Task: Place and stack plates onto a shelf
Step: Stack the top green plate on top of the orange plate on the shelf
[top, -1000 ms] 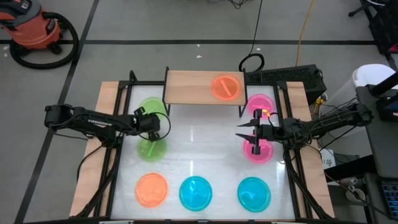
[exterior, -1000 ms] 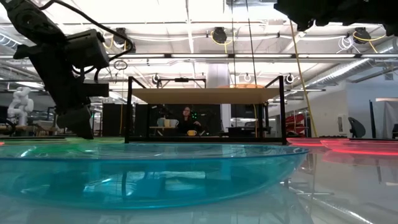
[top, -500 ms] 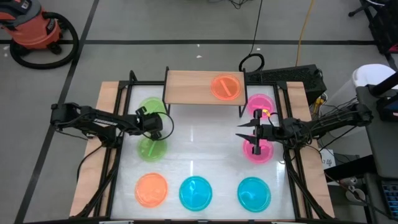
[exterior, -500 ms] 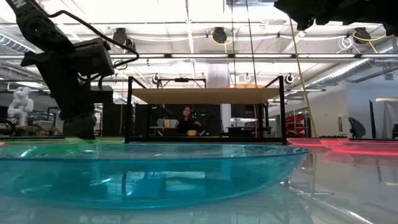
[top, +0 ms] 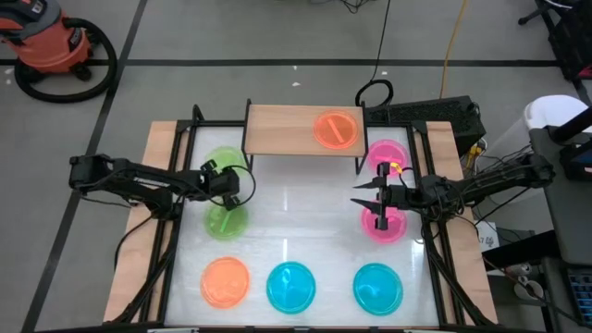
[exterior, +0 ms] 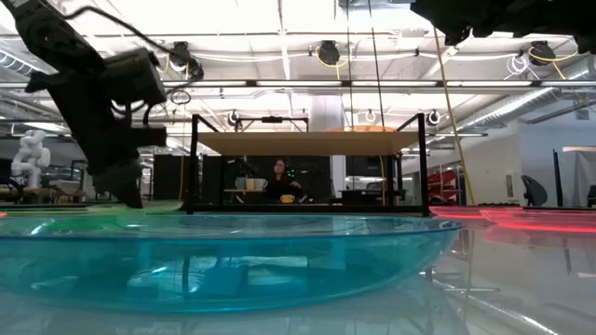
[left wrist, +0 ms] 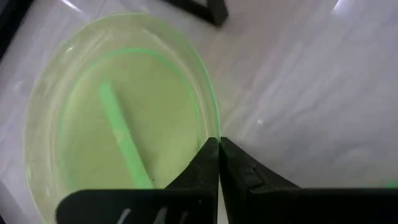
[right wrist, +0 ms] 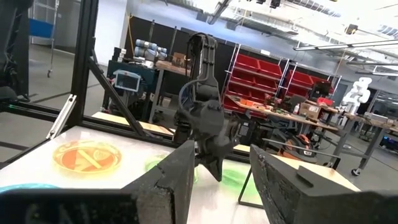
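My left gripper is shut at the near rim of the far green plate, close to the shelf's left front leg. A second green plate lies on the table just nearer. The shelf stands at the far middle, with one orange plate lying flat on its right half. My right gripper hovers open above the nearer of two pink plates, touching nothing. The other pink plate lies beyond it. My left gripper pinches the green plate's thin rim between its two fingertips, on the side nearest the second green plate. The fingers come from above, slanting in from the table's left. The plate looks flat on the table; whether its rim is raised, I cannot tell.
Along the near edge lie an orange plate and two blue plates; one blue plate fills the low view's foreground. Black frame posts run along both table sides. The shelf's left half is bare wood.
My left gripper has shut at the far green plate's rim, dipping slightly and coming back up a little. The plates have stayed where they were.
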`<state>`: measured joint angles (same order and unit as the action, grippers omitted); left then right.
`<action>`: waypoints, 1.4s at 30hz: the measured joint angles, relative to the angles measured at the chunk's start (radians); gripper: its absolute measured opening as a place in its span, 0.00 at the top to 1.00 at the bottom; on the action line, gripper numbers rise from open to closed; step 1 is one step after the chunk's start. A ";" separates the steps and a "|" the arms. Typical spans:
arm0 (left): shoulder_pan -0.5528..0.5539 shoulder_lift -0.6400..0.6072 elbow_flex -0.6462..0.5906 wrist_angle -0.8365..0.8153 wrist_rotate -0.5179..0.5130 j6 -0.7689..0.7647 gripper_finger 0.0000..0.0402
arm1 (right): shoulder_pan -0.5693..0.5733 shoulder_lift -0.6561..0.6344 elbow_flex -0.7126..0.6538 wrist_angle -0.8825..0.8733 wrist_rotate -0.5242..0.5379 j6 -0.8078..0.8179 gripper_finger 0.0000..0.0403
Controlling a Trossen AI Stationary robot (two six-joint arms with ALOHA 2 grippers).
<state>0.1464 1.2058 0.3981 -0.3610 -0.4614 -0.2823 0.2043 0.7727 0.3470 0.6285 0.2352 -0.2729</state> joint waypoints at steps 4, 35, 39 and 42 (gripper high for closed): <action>-0.016 -0.100 0.000 -0.039 0.000 -0.037 0.99 | 0.000 0.000 0.000 0.000 0.000 0.000 0.66; -0.138 -0.293 0.575 -0.442 -0.192 0.032 1.00 | 0.000 0.000 0.000 0.006 0.000 0.001 0.66; -0.138 -0.239 0.607 -0.274 -0.145 0.183 1.00 | 0.000 0.000 0.000 0.023 0.000 0.001 0.66; -0.138 -0.173 0.625 -0.156 -0.097 0.290 1.00 | 0.000 0.000 0.000 0.034 0.000 0.009 0.66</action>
<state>0.0086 1.0329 1.0232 -0.5173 -0.5583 0.0073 0.2047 0.7723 0.3469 0.6626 0.2348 -0.2644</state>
